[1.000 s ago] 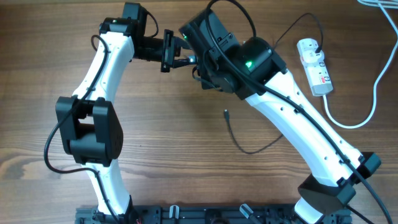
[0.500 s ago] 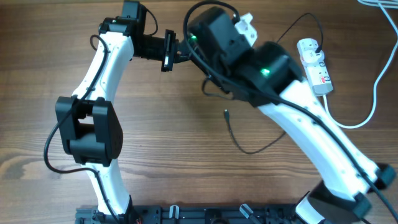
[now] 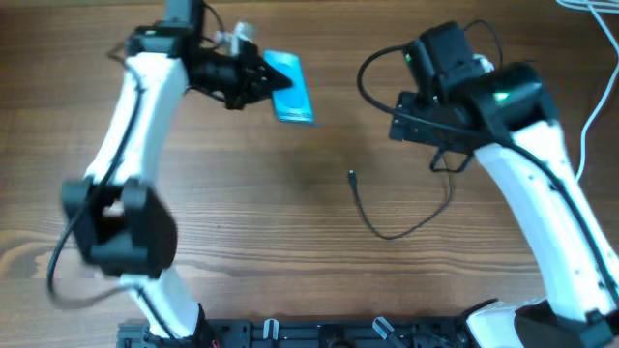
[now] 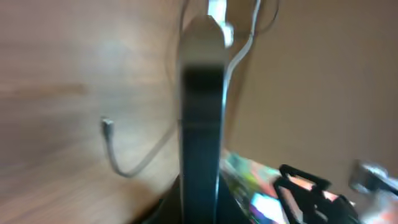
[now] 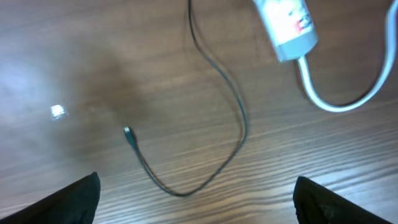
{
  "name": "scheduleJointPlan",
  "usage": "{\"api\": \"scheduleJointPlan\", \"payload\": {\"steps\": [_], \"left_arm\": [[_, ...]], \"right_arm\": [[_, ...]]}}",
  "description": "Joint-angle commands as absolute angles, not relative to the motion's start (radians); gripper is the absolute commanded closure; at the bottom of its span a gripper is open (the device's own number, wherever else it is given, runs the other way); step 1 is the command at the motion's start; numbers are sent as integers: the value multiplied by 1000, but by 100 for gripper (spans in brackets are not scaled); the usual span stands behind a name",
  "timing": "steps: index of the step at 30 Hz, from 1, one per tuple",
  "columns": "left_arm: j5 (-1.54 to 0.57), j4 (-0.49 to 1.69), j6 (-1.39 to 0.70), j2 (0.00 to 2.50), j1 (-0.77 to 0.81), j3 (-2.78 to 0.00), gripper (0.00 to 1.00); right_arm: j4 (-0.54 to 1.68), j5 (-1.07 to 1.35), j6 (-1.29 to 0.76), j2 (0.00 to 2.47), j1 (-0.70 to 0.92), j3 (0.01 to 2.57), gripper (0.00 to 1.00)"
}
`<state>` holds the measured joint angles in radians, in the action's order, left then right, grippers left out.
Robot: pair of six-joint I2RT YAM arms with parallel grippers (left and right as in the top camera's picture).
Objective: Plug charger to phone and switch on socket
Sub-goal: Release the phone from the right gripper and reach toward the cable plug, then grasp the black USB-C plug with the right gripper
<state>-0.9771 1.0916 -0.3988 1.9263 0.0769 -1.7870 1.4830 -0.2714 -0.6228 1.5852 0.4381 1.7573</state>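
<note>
The phone [image 3: 291,86], its screen lit cyan, is held off the table at the back left, with my left gripper [image 3: 255,79] shut on its left edge. In the left wrist view the phone [image 4: 199,124] shows edge-on as a dark upright bar. The charger [image 3: 387,233], a thin black cable, curves across the middle of the table, and its plug tip [image 3: 352,176] lies free. My right gripper [image 5: 198,204] hangs open above that cable [image 5: 239,124] with nothing between its fingers. The socket [image 5: 286,23] lies beyond it; in the overhead view my right arm hides it.
The socket's thick white cord [image 5: 339,102] loops off to the right, and the same cord [image 3: 590,116] runs along the table's right edge. Bare wood lies between the two arms, around the cable.
My right gripper opened, let go of the phone and swung right to above the cable. My left gripper closed on the phone and turned it so its screen faces up.
</note>
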Motion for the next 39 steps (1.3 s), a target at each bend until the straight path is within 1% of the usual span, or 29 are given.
{"api": "scheduleJointPlan", "payload": {"steps": [1,3,4,6,7,8,9,10,11,13,14,15,17,20,22,23,25,29,31,32,35,36,37,39], "left_arm": [[-683,1138,-348,1693,49,-1800,96],[-419,1198,-410,1641,46,-1800,96],[-334,1234,-445,1637,36,-1800,96],[-309,1279,-457,1646,7,-1800,96],[-308,1288,-457,1650,0,-1800,96],[-297,1305,-457,1664,-17,-1800,96],[-292,1311,-457,1670,-21,-1800,96],[-292,1313,-457,1670,-22,-1800,96],[-292,1313,-457,1670,-22,-1800,96],[-294,1313,-457,1670,-22,-1800,96],[-294,1313,-457,1670,-22,-1800,96],[-293,1314,-456,1670,-22,-1800,96],[-294,1312,-457,1670,-22,-1800,96],[-294,1314,-457,1670,-22,-1800,96],[-294,1314,-457,1670,-22,-1800,96],[-293,1314,-456,1670,-22,-1800,96],[-293,1314,-456,1670,-22,-1800,96],[-293,1314,-457,1670,-22,-1800,96],[-293,1311,-457,1670,-22,-1800,96],[-293,1309,-457,1670,-22,-1800,96],[-293,1310,-457,1670,-22,-1800,96],[-294,1310,-457,1670,-22,-1800,96],[-294,1310,-457,1670,-22,-1800,96],[-293,1310,-457,1670,-22,-1800,96]], "right_arm": [[1349,-158,-603,1589,439,1562,0],[1209,-135,-599,1589,439,1398,0],[1151,-81,-560,1589,439,1338,0],[992,176,-389,1590,439,1207,0],[931,249,-357,1594,440,1159,0],[870,261,-362,1617,442,1088,1],[863,261,-353,1649,442,1073,2],[860,253,-327,1687,450,1073,11],[849,238,-327,1708,456,1073,16],[819,211,-315,1732,469,1073,20],[807,177,-315,1745,477,1073,25],[783,123,-320,1762,492,1073,38],[738,0,-435,1784,519,1073,38],[668,-47,-458,1784,569,1073,38],[650,-97,-478,1795,598,1073,40],[640,-97,-482,1805,603,1073,41],[628,-94,-505,1828,603,1073,47],[625,-89,-492,1892,603,1073,51],[607,-52,-432,1913,603,1073,51],[604,-51,-419,1919,603,1073,53],[604,-51,-419,1928,603,1073,64],[608,-51,-418,1929,603,1073,69],[609,-51,-419,1929,603,1073,72],[609,-51,-422,1929,603,1073,73]]}}
